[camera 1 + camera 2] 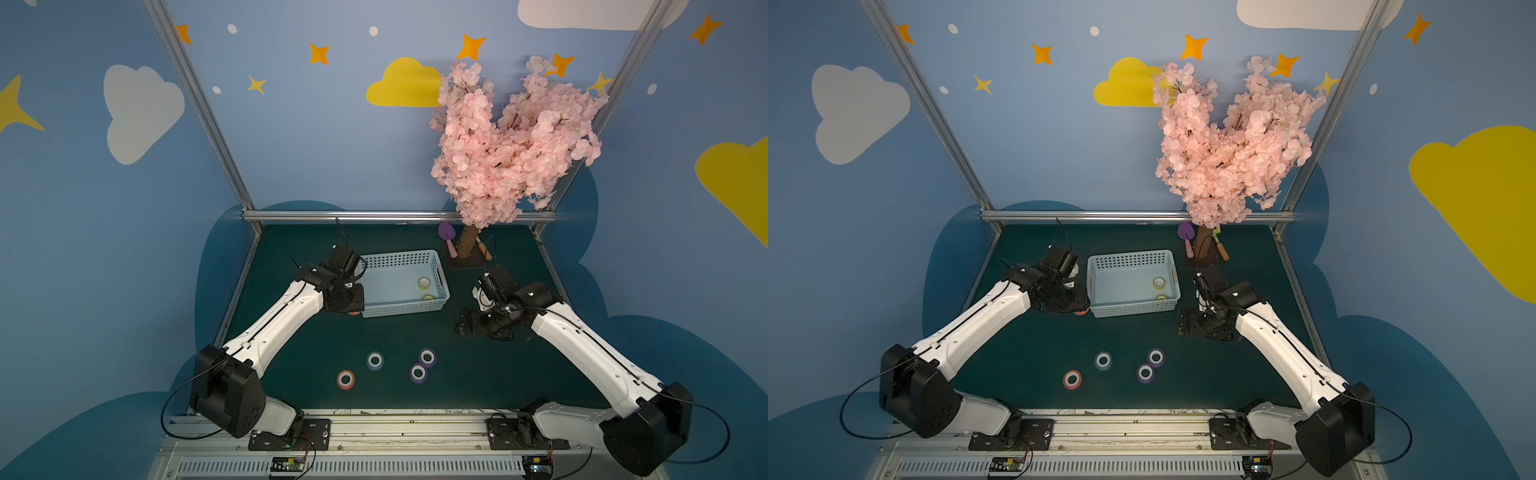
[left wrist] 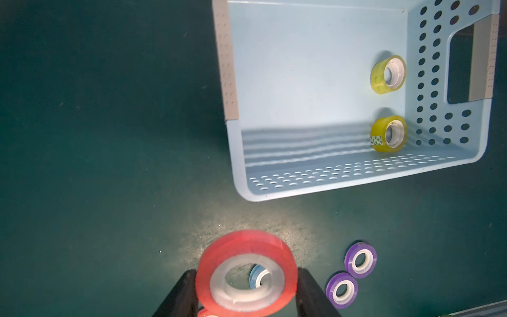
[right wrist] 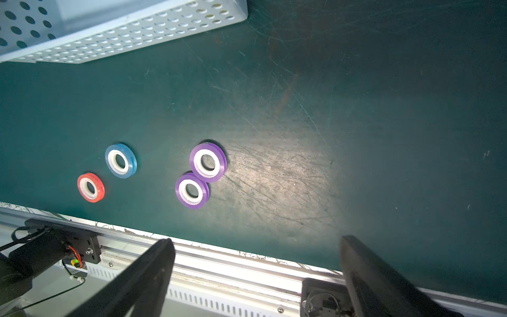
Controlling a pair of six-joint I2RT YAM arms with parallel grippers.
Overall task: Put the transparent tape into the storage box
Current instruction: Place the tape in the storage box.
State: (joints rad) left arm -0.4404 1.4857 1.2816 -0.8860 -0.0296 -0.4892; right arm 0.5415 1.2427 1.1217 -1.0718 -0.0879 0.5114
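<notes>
Left fingers [image 2: 184, 291] grip a red tape roll [image 2: 247, 242] (right fingers [image 3: 160, 258] spread wide, empty).

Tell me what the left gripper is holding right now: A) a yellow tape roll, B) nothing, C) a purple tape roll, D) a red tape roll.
D: the left wrist view shows the left gripper closed on a red tape roll, with a finger against each side.

The green table [image 1: 478, 382] bears the storage box [image 1: 399, 309], red roll [image 1: 345, 386], blue roll [image 1: 375, 367] and two purple rolls [image 1: 428, 364] [image 1: 418, 380].
</notes>
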